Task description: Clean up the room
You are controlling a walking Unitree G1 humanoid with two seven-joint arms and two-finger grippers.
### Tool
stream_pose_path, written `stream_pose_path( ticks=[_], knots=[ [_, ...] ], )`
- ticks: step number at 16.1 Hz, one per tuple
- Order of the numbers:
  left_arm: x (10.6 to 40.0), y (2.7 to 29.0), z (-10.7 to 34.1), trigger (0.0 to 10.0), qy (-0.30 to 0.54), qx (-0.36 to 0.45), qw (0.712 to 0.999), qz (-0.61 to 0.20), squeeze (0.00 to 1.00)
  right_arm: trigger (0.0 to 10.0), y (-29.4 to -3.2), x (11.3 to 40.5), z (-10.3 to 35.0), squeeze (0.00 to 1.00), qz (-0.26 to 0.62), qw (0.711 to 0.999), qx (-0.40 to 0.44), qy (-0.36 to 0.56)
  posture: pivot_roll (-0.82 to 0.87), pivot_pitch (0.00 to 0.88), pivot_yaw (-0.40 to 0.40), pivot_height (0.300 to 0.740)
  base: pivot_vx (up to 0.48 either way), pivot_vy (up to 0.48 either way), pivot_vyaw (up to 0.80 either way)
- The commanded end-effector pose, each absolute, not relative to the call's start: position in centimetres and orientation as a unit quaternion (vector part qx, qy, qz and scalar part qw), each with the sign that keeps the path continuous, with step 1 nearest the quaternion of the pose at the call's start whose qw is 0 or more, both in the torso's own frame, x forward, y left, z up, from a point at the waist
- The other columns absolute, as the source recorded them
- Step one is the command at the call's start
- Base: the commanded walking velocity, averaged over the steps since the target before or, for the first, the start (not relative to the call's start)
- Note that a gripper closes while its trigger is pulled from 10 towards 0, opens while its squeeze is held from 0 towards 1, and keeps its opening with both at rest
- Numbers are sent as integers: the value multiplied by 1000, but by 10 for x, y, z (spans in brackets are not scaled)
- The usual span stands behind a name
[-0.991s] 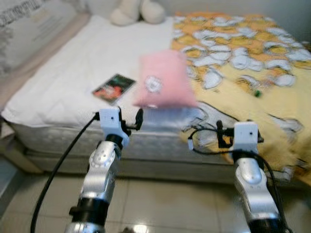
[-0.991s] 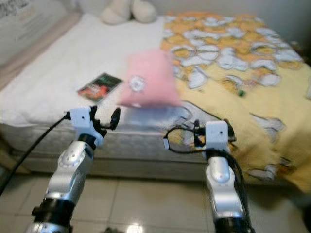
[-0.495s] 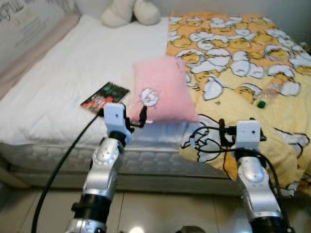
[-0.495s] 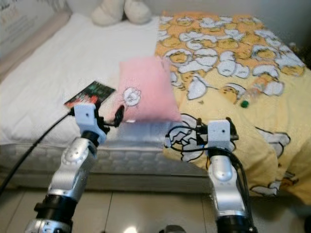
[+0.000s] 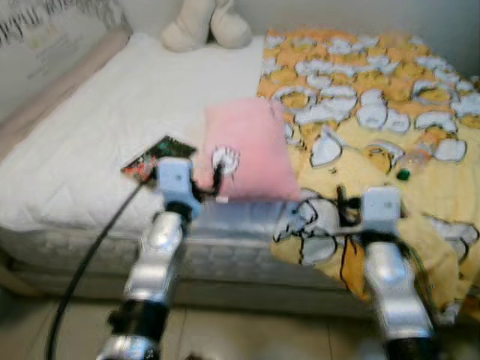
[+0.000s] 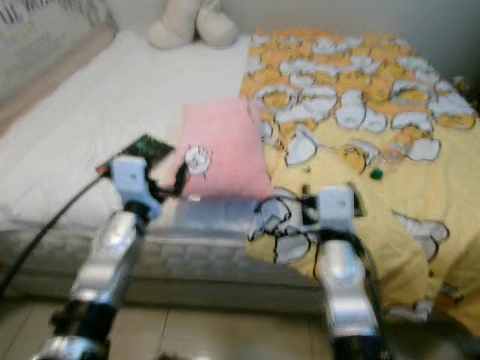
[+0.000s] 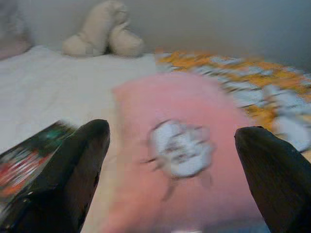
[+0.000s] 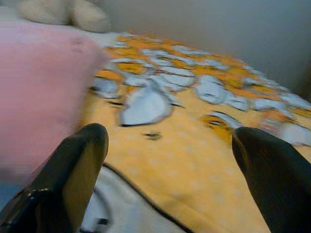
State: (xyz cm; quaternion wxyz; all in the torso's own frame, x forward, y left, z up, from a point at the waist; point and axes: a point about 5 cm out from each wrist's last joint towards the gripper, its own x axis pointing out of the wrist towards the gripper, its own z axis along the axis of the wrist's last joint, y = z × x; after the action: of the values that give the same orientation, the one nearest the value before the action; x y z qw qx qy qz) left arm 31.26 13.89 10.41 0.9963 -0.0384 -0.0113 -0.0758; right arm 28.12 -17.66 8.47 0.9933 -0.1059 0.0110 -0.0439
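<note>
Jaws apart; pink pillow (image 5: 251, 150) on bed (image 5: 97, 127)

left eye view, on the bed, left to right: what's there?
Dark booklet → pink pillow → yellow patterned blanket → clear bottle with green cap. The plush toy at the far end is left out, since it overlaps the pillow's span.

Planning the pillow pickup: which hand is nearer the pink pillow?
Left. The left hand is at the pink pillow's near left corner, open toward it. The right hand is off to the pillow's right, over the yellow blanket.
</note>
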Motion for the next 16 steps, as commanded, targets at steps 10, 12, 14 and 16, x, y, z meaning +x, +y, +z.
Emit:
stream_pose_path(
  ticks=[10,12,14,16],
  knots=[
    [317,136,117,10000,-39,-41,994,-92,0,10000,-176,285,89,0,-41,993,-107,6,-167,0,47,723,480,0,0],
    [319,132,119,10000,-42,-38,993,-99,0,10000,-178,286,91,0,-43,993,-107,-1,-174,0,51,723,472,0,0],
    [318,128,118,10000,-43,-17,993,-110,0,10000,-178,285,91,0,-45,993,-107,0,-178,0,53,723,240,0,0],
    [318,125,116,10000,-37,-18,992,-123,0,10000,-179,285,91,0,-46,993,-109,-1,-182,0,55,723,0,-231,0]
  ],
)
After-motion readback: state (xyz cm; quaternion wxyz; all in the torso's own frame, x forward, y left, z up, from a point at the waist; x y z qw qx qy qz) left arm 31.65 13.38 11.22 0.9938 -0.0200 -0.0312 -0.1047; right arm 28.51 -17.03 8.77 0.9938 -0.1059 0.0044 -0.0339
